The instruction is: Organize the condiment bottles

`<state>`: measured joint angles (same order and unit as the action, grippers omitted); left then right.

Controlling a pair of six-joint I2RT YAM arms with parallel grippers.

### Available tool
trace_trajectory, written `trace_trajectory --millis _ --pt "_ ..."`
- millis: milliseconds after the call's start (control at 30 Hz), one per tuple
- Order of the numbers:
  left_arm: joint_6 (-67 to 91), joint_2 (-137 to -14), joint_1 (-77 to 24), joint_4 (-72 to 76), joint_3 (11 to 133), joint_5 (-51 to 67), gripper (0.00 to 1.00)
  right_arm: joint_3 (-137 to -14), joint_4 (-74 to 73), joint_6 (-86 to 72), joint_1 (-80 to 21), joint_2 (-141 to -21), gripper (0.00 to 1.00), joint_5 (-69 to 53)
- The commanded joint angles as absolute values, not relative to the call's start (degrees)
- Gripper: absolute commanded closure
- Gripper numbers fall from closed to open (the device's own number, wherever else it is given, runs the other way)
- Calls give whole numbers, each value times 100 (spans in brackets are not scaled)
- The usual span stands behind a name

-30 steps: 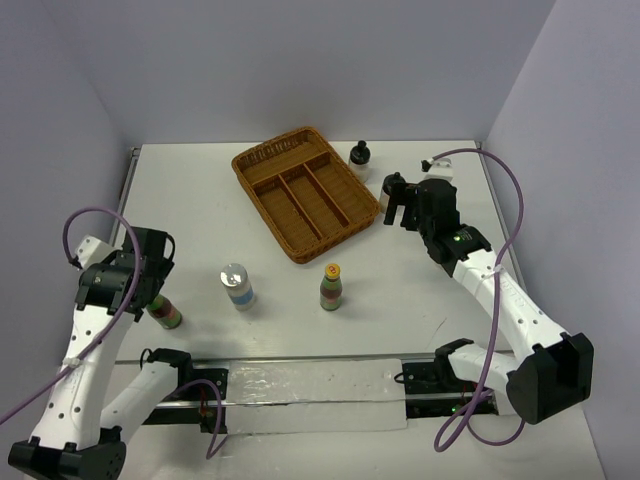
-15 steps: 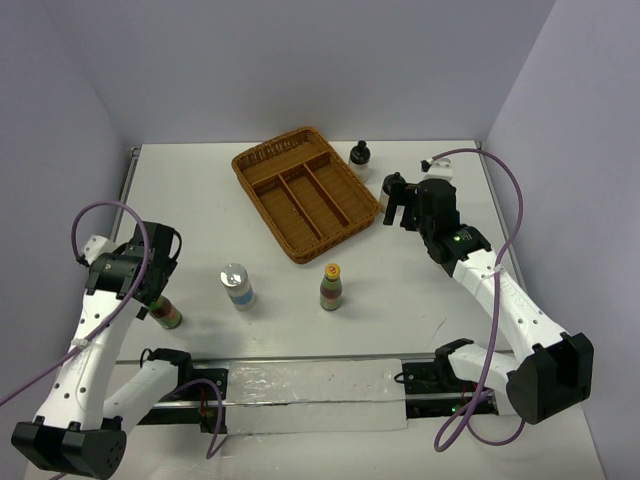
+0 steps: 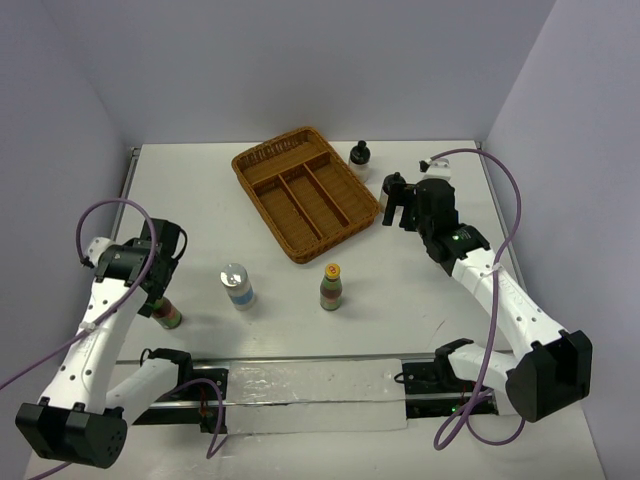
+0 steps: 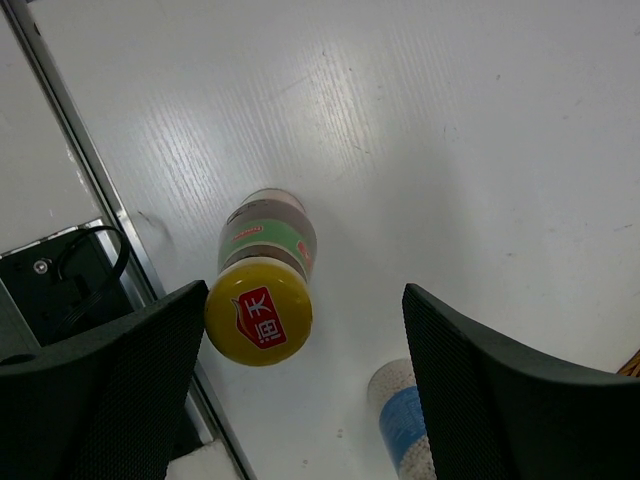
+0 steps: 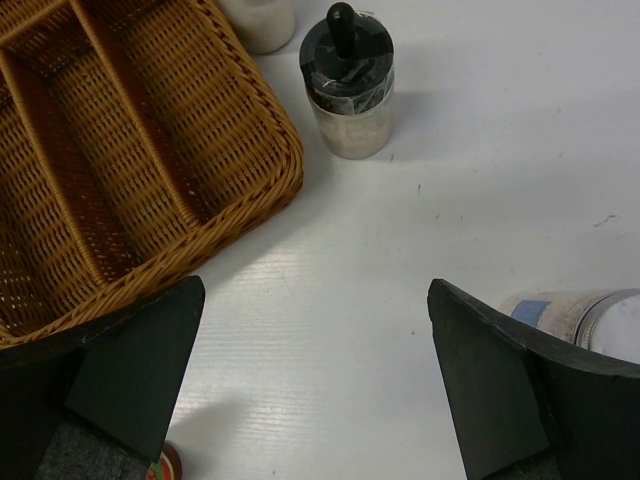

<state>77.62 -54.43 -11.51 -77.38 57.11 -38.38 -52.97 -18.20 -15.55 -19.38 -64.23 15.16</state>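
Observation:
A slim yellow-capped bottle [image 4: 262,300] with a red-green label stands upright at the front left [image 3: 168,317]. My left gripper [image 4: 305,385] [image 3: 157,288] hangs over it, open, the cap close beside the left finger [image 4: 110,380]. A white blue-labelled bottle [image 3: 237,285] [image 4: 400,420] stands just to its right. A second yellow-capped bottle [image 3: 331,286] is mid-table. My right gripper [image 3: 400,212] [image 5: 315,380] is open over bare table. A squat black-capped bottle [image 5: 348,95] [image 3: 360,158] stands beyond it, and another white blue-labelled bottle [image 5: 585,318] [image 3: 440,166] is at its right.
A wicker basket [image 3: 245,162] [image 5: 270,190] with three long compartments and a short one lies at the back centre, left of the right gripper. Part of a pale bottle [image 5: 262,20] shows at the basket's corner. A metal rail [image 3: 300,385] runs along the near edge.
My left arm has swung a little right and settled over the front-left yellow-capped bottle, its jaws narrowing slightly. The right arm and the other bottles have not moved.

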Motion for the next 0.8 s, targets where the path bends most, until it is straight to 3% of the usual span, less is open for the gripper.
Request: trace_trajectory --millis 0,600,767 --pt "8018 -5495 -1107 -7873 5655 -3973 15 -5420 -1661 -1547 -1969 -6449 0 1503" --pt "8472 -5486 -1107 -7867 5406 -3735 19 -5404 -1677 -1547 -1970 -6512 0 1466" --pt "8689 -5286 -1107 -7870 5326 -3773 24 -5409 -1705 -1547 -1974 -6513 0 1480"
